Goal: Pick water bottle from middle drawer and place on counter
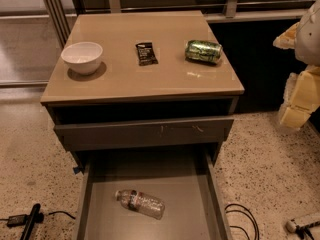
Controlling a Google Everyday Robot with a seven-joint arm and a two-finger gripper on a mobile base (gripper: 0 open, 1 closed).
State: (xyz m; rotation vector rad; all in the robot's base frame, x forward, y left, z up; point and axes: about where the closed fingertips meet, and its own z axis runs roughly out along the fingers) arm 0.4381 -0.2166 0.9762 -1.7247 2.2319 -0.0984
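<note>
Gripper (300, 96) at the right edge, beside the cabinet and well apart from the bottle; fully open. Water bottle (140, 203) lying on its side in the pulled-out middle drawer (185, 184), cap toward the left. On the counter (125, 81): white bowl (82, 57), dark packet (146, 53), green can (203, 51) on its side.

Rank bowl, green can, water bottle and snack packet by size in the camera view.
bowl
water bottle and green can, unsure: the bottle lies nearer the camera
snack packet
The gripper hangs at the right edge.
</note>
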